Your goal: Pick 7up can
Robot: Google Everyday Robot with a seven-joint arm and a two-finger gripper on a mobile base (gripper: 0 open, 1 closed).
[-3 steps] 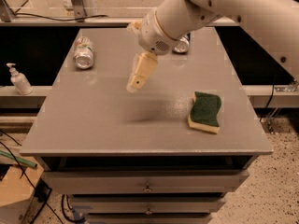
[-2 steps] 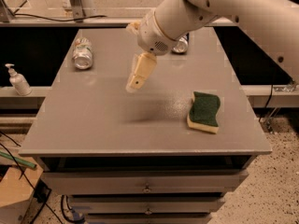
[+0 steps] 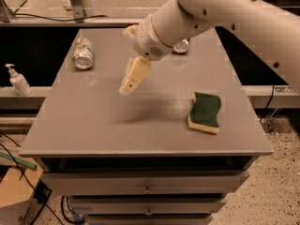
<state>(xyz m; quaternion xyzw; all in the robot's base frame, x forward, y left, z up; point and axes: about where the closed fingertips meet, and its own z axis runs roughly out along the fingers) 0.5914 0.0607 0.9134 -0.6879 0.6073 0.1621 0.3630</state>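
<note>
While the 7up can (image 3: 83, 54) lies on its side near the back left corner of a grey table (image 3: 93, 125), its shiny metal end turned toward the camera, the robot's gripper (image 3: 129, 84) hangs above the middle of the tabletop, well apart from the can and to its right. The pale gripper points down and to the left from a thick white arm (image 3: 225, 18) that reaches in from the upper right; it is wide open. Its shadow falls on the bare surface just below it. A green and yellow sponge (image 3: 205, 112) rests flat near the table's right edge. A second can (image 3: 182, 46) sits at the back of the table, mostly hidden behind the arm. A white pump bottle (image 3: 18, 81) stands on a ledge to the left of the table, and closed drawers (image 3: 147, 184) run under the tabletop.
</note>
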